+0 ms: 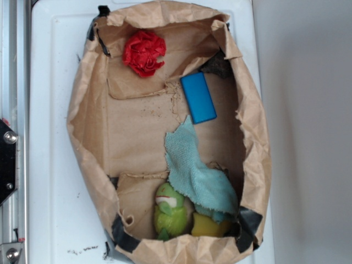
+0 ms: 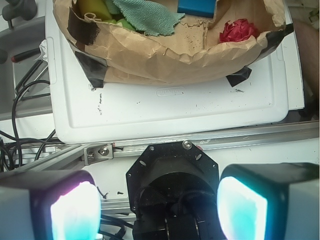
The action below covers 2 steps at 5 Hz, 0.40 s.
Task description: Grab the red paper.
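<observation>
**Red paper untouched, approach not yet begun**

In the exterior view, you are looking down into a brown paper bag (image 1: 88, 137) lying opened out on a white tray (image 1: 49, 82). The red paper (image 1: 144, 52) is sitting at the far end of the bag floor, just beside the upper wall, well apart from everything else. A blue block (image 1: 198, 97) is lying near the middle right, a teal cloth (image 1: 192, 170) is draping over the lower right, and a green plush toy (image 1: 169, 212) is resting next to a yellow object (image 1: 208, 225) at the near end. No arm is showing here, so nothing is reaching into the bag.

In the wrist view, you are seeing the tool (image 2: 160, 205) with its two pads (image 2: 75, 210) standing wide apart, nothing between them. It is hanging outside the bag, over the robot's base and a metal rail (image 2: 200, 140), with the tray edge between it and the bag. The red paper (image 2: 239, 31) is peeking over the bag's rim at upper right.

You are judging the task as barely started: the whole reach, the descent over the wad and the closing are left
</observation>
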### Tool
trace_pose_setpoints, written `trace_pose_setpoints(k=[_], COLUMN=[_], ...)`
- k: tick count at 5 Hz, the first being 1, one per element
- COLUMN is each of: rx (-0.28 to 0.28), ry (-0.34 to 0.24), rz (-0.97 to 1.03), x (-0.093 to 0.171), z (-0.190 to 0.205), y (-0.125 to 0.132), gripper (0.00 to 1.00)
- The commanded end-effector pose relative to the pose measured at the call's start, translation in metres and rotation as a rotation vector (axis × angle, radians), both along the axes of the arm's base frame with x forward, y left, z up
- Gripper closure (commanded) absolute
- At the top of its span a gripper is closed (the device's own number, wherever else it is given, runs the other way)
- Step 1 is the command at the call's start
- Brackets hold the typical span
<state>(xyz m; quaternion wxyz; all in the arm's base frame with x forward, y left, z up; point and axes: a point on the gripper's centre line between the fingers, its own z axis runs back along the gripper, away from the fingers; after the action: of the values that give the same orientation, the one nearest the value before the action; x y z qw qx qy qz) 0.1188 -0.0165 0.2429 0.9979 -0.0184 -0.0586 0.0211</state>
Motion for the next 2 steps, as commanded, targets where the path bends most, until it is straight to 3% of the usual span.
trace_pose_setpoints(k=[1, 2], rx=[0.0, 0.001], ry=[0.0, 0.014], rz=[0.0, 0.064], x=[0.0, 0.036], z=[0.0, -0.006], y=[0.0, 0.005], gripper=[0.0, 0.0])
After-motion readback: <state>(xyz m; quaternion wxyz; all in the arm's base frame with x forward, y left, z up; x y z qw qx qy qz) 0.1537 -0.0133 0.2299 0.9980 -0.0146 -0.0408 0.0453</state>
